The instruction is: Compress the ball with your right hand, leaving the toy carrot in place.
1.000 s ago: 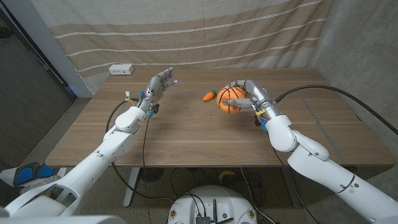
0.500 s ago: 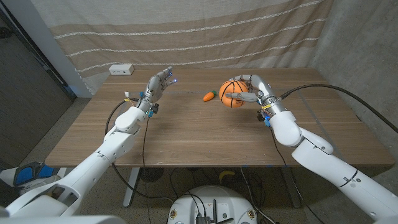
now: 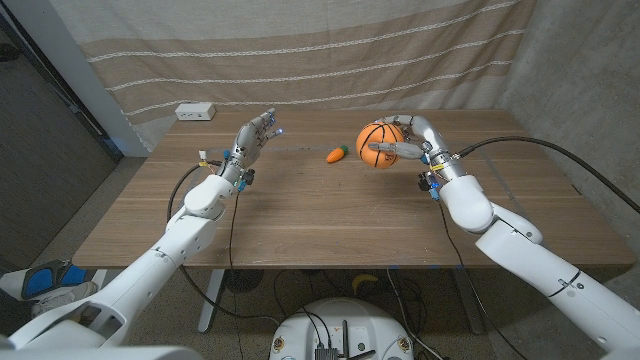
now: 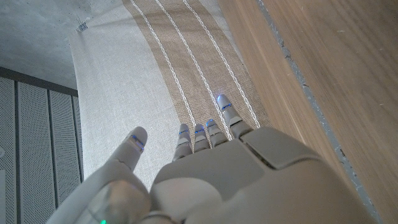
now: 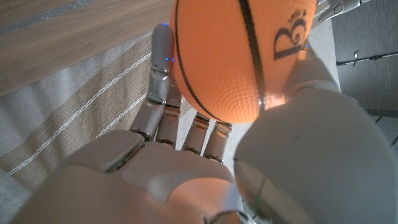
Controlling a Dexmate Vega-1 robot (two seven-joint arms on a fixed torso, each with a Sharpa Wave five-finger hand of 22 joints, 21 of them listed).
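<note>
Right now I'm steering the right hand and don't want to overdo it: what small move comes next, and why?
Probably lift the held ball a little higher. The right hand already holds the ball, fingers wrapped round it, and it looks round, not squashed. The carrot lies apart on the table, so no sideways move is needed.

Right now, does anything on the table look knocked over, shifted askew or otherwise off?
Nothing stands out. The right hand grips the orange ball, and the toy carrot lies beside it on the table, apart from the hand. The left hand hangs open, holding nothing.
</note>
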